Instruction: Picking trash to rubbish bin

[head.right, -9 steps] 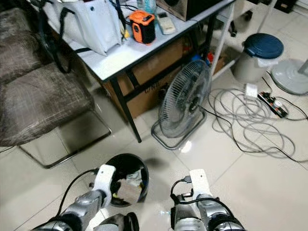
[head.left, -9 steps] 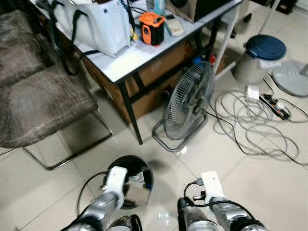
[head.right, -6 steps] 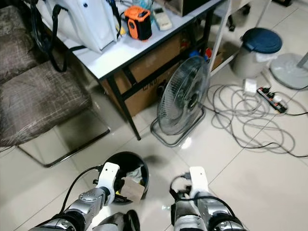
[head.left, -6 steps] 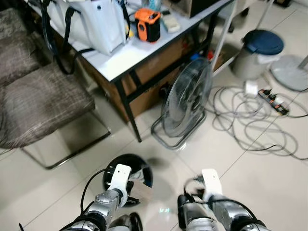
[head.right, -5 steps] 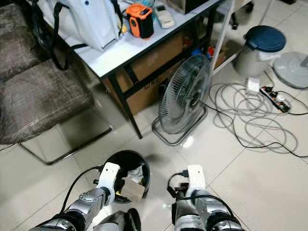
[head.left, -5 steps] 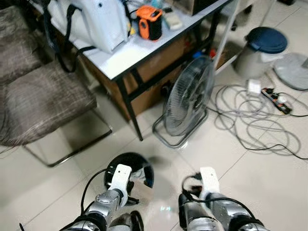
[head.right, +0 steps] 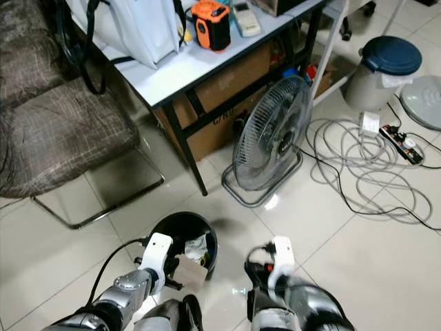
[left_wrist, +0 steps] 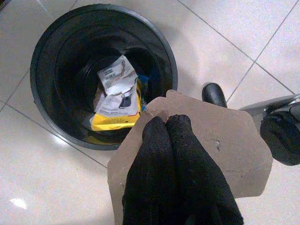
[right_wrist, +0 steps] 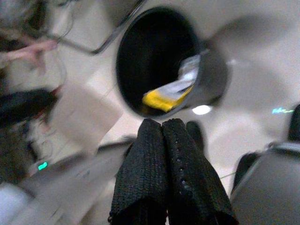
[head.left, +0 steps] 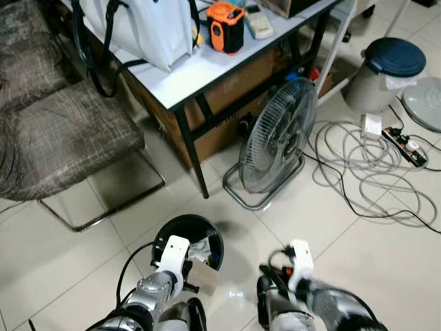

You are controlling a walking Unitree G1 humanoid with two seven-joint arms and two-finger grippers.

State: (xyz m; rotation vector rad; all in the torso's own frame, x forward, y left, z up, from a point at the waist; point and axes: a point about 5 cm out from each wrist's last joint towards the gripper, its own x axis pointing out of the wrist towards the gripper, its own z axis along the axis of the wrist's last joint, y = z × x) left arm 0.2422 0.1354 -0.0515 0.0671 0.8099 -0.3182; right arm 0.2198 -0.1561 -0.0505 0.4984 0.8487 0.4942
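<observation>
White floor tiles (head.left: 386,255) form the ground on which you see the scene. Your left claw (left_wrist: 166,123) has its two black fingers pressed together on a brown cardboard scrap (left_wrist: 220,150), which it holds just beside and partly over the near rim of the black rubbish bin (left_wrist: 51,42). Inside the bin lie a crumpled white-and-brown wrapper (left_wrist: 115,86) and a yellow packet (left_wrist: 115,123). Your right claw (right_wrist: 161,125) hangs beside the bin with its fingers closed and nothing between them; its picture is blurred. In the head views you see the bin (head.left: 187,238) on the floor between your two silver arms, nearer the left one. Beyond it stands a floor fan (head.left: 279,138), next to a tabletop (head.left: 207,69) that carries a white bag (head.left: 155,31) and an orange device (head.left: 226,26). A grey chair (head.left: 62,138) stands to the left. Loose cables (head.left: 365,179), a power strip (head.left: 408,147) and a blue-lidded pail (head.left: 386,69) lie to the right.
</observation>
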